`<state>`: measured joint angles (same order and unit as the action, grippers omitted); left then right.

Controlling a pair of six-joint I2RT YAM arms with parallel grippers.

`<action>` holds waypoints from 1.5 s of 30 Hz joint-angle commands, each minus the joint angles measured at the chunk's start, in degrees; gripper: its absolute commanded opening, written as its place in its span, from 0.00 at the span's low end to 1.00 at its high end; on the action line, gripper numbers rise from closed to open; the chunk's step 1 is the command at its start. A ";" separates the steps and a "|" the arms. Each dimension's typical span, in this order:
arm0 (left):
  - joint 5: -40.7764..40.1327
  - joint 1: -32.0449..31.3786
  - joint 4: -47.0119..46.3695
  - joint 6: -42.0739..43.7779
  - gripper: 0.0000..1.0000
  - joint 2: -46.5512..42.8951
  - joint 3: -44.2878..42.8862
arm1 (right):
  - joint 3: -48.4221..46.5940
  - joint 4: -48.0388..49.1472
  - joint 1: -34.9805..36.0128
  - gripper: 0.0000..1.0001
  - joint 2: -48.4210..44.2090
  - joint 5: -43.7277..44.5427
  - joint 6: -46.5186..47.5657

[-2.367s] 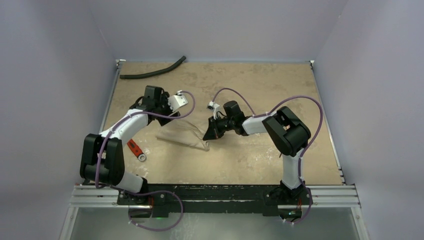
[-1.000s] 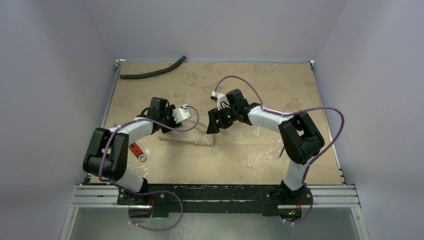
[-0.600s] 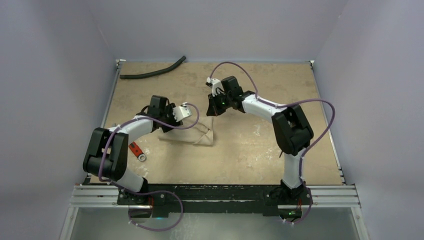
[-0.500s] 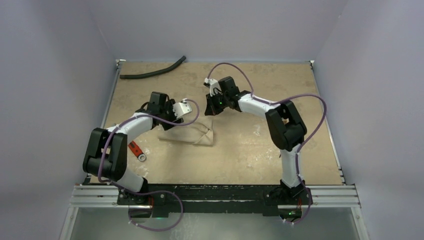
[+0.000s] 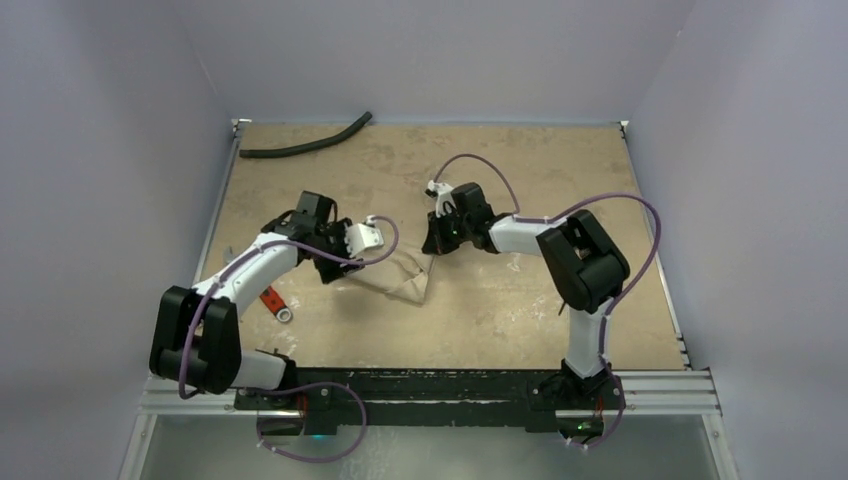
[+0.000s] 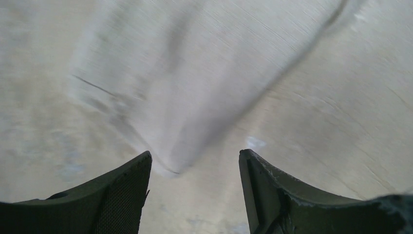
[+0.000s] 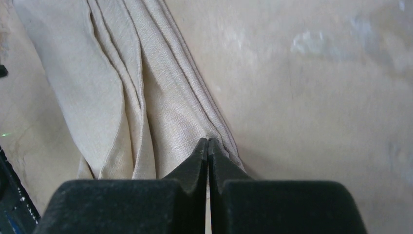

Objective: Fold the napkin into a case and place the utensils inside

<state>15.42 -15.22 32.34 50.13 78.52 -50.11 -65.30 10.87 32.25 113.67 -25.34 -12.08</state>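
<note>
Near table [image 5: 520, 300] centre, R claw [image 7: 208, 140] pinches napkin [image 7: 122, 97] shut; L claw [image 6: 194, 152] open, empty.

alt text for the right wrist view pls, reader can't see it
The right gripper, shut with its fingers tip to tip, rests against the folds of the beige napkin, which lies in long pleats on the tan table. Whether it pinches any cloth cannot be told.
</note>
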 commanded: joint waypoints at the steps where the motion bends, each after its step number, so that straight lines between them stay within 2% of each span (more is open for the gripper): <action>1: 0.75 -2.90 4.00 2.37 0.64 2.15 2.87 | 11.28 2.54 0.43 0.00 -6.93 8.29 -4.87; 7: -7.87 -6.57 -6.68 -0.97 0.59 12.08 1.96 | 24.27 6.33 8.07 0.00 -17.93 14.37 -13.76; 10: -9.31 -6.60 -11.54 -3.79 0.58 17.80 -3.23 | 26.46 5.85 12.45 0.00 -19.85 14.93 -17.79; 14: -10.05 -7.26 -15.18 -5.26 0.58 24.28 -11.95 | 28.76 6.79 13.41 0.00 -22.16 13.07 -19.99; 20: -8.17 -7.39 -11.30 -3.55 0.60 29.54 -23.87 | 26.25 4.60 13.25 0.00 -25.94 8.43 -20.44; 23: -7.88 -7.36 -7.30 -1.72 0.66 26.78 -26.78 | 22.86 3.24 12.13 0.00 -26.19 7.34 -20.16; 26: -5.10 -7.37 0.24 -1.25 0.73 20.41 -28.62 | 18.39 1.89 10.39 0.00 -24.39 6.39 -19.31; 29: -1.23 -8.50 6.74 -1.86 0.84 14.00 -28.18 | 15.84 1.91 9.40 0.00 -21.76 5.60 -17.90; 34: 6.23 -13.40 13.98 -11.98 0.87 8.78 -22.83 | 15.26 2.32 8.40 0.00 -19.34 6.13 -16.84; 37: 9.78 -16.96 11.27 -17.37 0.89 7.21 -16.40 | 15.87 2.37 8.04 0.00 -18.91 6.35 -16.66; 40: 10.15 -20.28 8.35 -19.29 0.90 7.58 -12.36 | 17.46 3.58 7.92 0.00 -18.83 6.29 -17.15; 45: 5.91 -24.43 5.05 -19.52 0.91 10.05 -10.12 | 19.21 5.88 7.92 0.00 -17.60 5.85 -17.67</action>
<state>22.24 -37.56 40.45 33.54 87.90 -60.97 -47.46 14.33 40.40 95.37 -18.11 -29.85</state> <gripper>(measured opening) 0.902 0.004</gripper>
